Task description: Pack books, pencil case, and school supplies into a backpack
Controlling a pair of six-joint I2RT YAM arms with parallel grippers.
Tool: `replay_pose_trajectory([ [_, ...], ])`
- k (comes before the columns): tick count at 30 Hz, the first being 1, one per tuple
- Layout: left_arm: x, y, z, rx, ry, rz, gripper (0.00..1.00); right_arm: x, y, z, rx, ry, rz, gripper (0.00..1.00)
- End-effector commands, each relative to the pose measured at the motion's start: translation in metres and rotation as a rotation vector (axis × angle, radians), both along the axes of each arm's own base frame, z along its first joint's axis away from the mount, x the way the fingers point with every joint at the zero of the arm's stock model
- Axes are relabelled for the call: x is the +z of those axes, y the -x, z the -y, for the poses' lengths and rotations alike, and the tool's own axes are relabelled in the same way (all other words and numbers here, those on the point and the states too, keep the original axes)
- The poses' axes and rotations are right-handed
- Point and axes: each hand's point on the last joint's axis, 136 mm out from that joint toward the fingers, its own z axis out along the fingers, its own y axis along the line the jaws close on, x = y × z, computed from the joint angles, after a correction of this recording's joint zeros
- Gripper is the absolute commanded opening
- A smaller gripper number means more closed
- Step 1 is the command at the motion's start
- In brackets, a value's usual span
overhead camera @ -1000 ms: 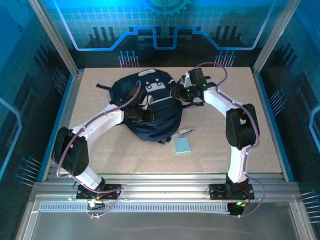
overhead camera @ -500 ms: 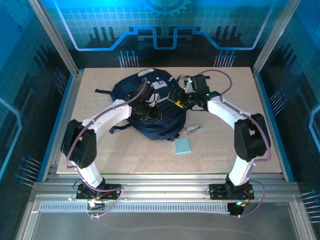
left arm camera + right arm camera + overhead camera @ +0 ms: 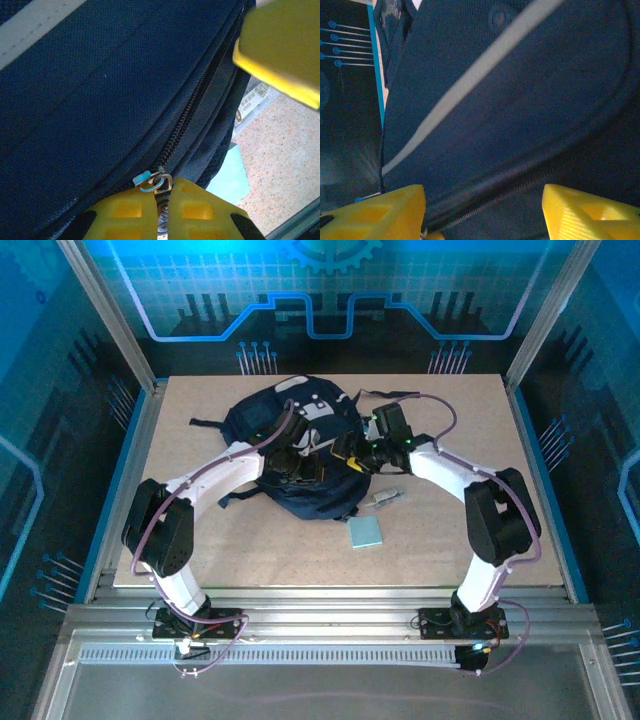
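Observation:
The navy-blue backpack [image 3: 300, 440] with white-grey patches lies at the middle back of the table. My left gripper [image 3: 305, 468] rests on its front, shut on the metal zipper pull [image 3: 159, 181] of the backpack's [image 3: 100, 100] closed zipper. My right gripper [image 3: 352, 458] is just to the right of it, open, its yellow fingers [image 3: 592, 212] on either side of the zipper line [image 3: 520, 187] on the backpack [image 3: 510, 100]. A light-blue pad [image 3: 365, 532] and a small silvery clip-like item [image 3: 383, 498] lie on the table by the bag's right side. Books and pencil case are out of view.
The pad [image 3: 230, 172] and the clip-like item [image 3: 252, 102] sit just past the bag's edge in the left wrist view, where one yellow finger of the right gripper [image 3: 280, 50] also shows. Metal frame rails border the table [image 3: 250, 550] at the left, right and front.
My right gripper has stayed in much the same place, near the left gripper. The left gripper stays shut on the zipper pull.

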Motion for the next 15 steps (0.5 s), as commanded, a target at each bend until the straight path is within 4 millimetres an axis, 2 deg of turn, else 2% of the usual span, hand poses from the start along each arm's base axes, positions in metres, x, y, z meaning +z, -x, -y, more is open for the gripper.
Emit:
replay_pose_trajectory([
  [1,0.028,-0.004,0.022,-0.04,0.1,0.076,0.0,-0.003,0.019,-0.005,0.019,-0.019,-0.027,0.64],
  [4,0.034,0.0,0.034,-0.076,0.109,0.093,0.0,-0.014,0.014,-0.009,0.006,-0.014,-0.036,0.64],
  [7,0.033,0.007,0.039,-0.102,0.092,0.092,0.0,-0.019,-0.004,-0.018,-0.01,-0.046,-0.026,0.59],
  [10,0.025,0.013,0.031,-0.084,0.063,0.076,0.0,-0.025,-0.026,-0.017,-0.057,-0.016,0.008,0.34],
  [13,0.016,0.017,0.019,-0.064,0.017,0.07,0.0,-0.031,-0.036,-0.014,-0.089,0.01,0.033,0.05],
  [14,0.013,0.018,0.013,-0.053,-0.005,0.066,0.0,-0.032,-0.038,-0.012,-0.096,0.018,0.04,0.0],
  [15,0.009,0.018,0.006,-0.036,-0.028,0.06,0.0,-0.034,-0.038,-0.009,-0.107,0.036,0.047,0.0],
])
